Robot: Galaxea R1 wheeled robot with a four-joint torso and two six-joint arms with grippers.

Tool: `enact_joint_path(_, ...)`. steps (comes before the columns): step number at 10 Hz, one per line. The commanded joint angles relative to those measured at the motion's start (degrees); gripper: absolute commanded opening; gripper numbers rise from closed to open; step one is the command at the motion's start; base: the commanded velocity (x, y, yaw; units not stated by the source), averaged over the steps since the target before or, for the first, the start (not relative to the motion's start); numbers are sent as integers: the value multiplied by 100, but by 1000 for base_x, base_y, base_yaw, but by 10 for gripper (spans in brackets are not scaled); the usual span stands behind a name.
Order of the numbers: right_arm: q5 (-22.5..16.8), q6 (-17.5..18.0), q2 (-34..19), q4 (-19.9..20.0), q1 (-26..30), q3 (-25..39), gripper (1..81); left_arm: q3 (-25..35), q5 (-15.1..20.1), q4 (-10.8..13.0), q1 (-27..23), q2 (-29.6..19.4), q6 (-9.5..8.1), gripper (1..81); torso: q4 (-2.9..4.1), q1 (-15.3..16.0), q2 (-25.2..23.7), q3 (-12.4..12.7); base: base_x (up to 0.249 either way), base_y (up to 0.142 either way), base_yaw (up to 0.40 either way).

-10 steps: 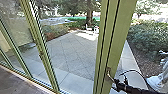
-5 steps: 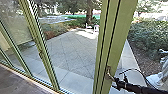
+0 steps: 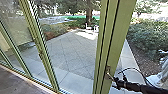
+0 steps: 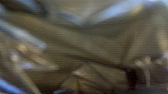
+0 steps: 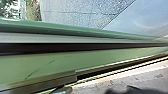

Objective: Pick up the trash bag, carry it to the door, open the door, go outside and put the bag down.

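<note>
At the green door frame (image 3: 115, 42) in the head view, my right gripper (image 3: 113, 79) is at the metal handle (image 3: 107, 75); I cannot tell how it grips. The right wrist view looks closely along the green frame (image 5: 50, 63), with paving beyond it. Crumpled, shiny brownish plastic of the trash bag (image 4: 92, 42) lies very near the camera in the left wrist view. Whether the door stands ajar is unclear.
Glass panels with green posts (image 3: 41, 52) run to the left. Beyond lie a paved patio (image 3: 72, 50), white chairs (image 3: 95, 28), a tree and bushes (image 3: 147, 37). A pale object (image 3: 156, 77), not clearly made out, stands at the right edge.
The cable loop above my right arm has changed shape a little, and the arm's tip has shifted slightly at the handle. The door frame shows no clear movement.
</note>
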Motion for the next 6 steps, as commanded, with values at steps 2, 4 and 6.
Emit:
enact_joint_path(2,-1377,204,326,113,46,-309,811,3,421,-25,-116,-56,3,10,0,-11,-6,0,96,0,0)
enact_joint_path(4,-1359,204,317,113,46,-326,811,11,421,-25,-116,-56,3,10,-5,-22,-13,2,98,0,0)
enact_joint_path(6,-1263,204,300,113,46,-326,811,11,421,-33,-116,-47,3,10,-9,-23,-17,2,95,0,0)
